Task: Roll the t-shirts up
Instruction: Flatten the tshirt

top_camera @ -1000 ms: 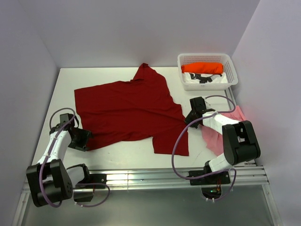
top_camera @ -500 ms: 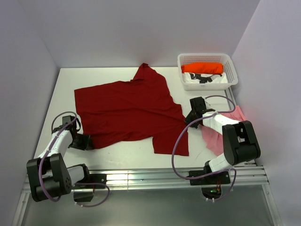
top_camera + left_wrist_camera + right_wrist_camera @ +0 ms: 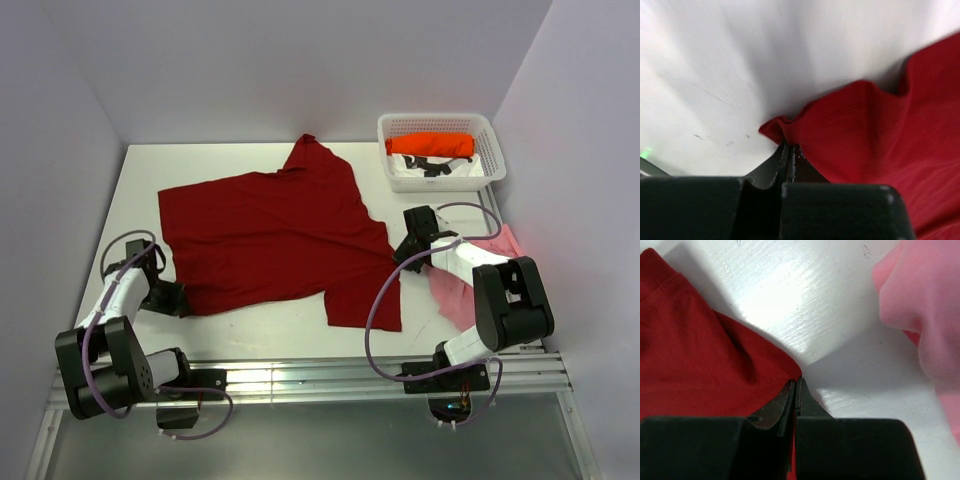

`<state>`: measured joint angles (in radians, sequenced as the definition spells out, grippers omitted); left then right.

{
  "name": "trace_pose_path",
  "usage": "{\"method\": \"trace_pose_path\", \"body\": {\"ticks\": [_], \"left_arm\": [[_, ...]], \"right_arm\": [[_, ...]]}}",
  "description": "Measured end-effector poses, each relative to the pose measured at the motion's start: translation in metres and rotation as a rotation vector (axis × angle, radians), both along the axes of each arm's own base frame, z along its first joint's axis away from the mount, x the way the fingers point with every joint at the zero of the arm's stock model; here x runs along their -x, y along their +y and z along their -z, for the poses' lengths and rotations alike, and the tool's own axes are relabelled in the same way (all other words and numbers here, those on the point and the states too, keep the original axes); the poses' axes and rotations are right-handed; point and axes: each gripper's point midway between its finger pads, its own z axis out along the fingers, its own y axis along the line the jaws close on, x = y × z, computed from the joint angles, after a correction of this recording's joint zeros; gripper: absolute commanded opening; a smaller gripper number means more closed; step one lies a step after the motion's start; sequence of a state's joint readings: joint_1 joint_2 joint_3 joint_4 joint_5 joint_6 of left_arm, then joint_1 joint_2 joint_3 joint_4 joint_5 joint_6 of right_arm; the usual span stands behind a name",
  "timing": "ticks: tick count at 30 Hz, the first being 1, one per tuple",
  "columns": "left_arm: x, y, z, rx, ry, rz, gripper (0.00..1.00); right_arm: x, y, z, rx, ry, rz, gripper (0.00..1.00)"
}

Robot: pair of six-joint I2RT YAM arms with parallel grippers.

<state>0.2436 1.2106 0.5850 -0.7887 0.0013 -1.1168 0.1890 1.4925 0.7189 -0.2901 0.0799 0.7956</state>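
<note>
red t-shirt (image 3: pixel 270 235): spread flat on table (image 3: pixel 270 330), no roll started
left gripper (image 3: pixel 788 148): jaws pressed together, pinching the shirt's near-left corner
right gripper (image 3: pixel 796 386): jaws closed on the red t-shirt's right edge, near the pink t-shirt (image 3: pixel 920 305)
pink t-shirt: crumpled at the near right, not rolled
orange t-shirt (image 3: pixel 430 144): in basket (image 3: pixel 440 121), far right; looks rolled already
progress: roughly two of four done; red looks gripped for straightening or a first fold, pink left after

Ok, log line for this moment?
left jaws: shut on red shirt corner | right jaws: shut on its right edge | roll: not started
</note>
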Motion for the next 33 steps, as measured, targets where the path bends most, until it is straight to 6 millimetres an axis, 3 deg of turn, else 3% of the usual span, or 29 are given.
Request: {"method": "trace_pose_path", "body": {"ticks": [5,8,10,11,14,19,26,30,33], "left_arm": [[-0.008,0.025,-0.014,-0.058,-0.015,-0.034,0.0],[-0.01,0.03,-0.017,-0.065,-0.026,-0.036,0.0],[-0.009,0.03,-0.016,-0.064,-0.02,-0.029,0.0],[-0.009,0.03,-0.016,-0.064,-0.02,-0.026,0.0],[-0.009,0.031,-0.016,-0.071,-0.019,-0.018,0.0],[-0.01,0.032,-0.017,-0.079,-0.029,-0.014,0.0],[-0.015,0.035,-0.012,-0.088,-0.025,-0.005,0.0],[-0.016,0.04,-0.01,-0.096,-0.026,-0.005,0.01],[-0.017,0.052,-0.012,-0.111,-0.035,-0.042,0.0]], "right_arm": [[0.003,-0.002,0.0,0.01,0.009,0.004,0.0],[0.003,-0.001,0.0,0.007,0.01,-0.003,0.03],[0.004,0.001,0.0,-0.001,0.012,-0.015,0.2],[0.004,0.002,0.0,-0.005,0.014,-0.027,0.35],[0.002,0.006,-0.005,-0.016,-0.004,-0.059,0.46],[0.005,0.004,-0.015,-0.003,-0.02,-0.092,0.51],[0.016,0.001,-0.046,0.033,-0.081,-0.126,0.5],[0.031,0.01,-0.054,0.04,-0.084,-0.166,0.49],[0.054,0.025,-0.052,0.045,-0.065,-0.226,0.49]]}}
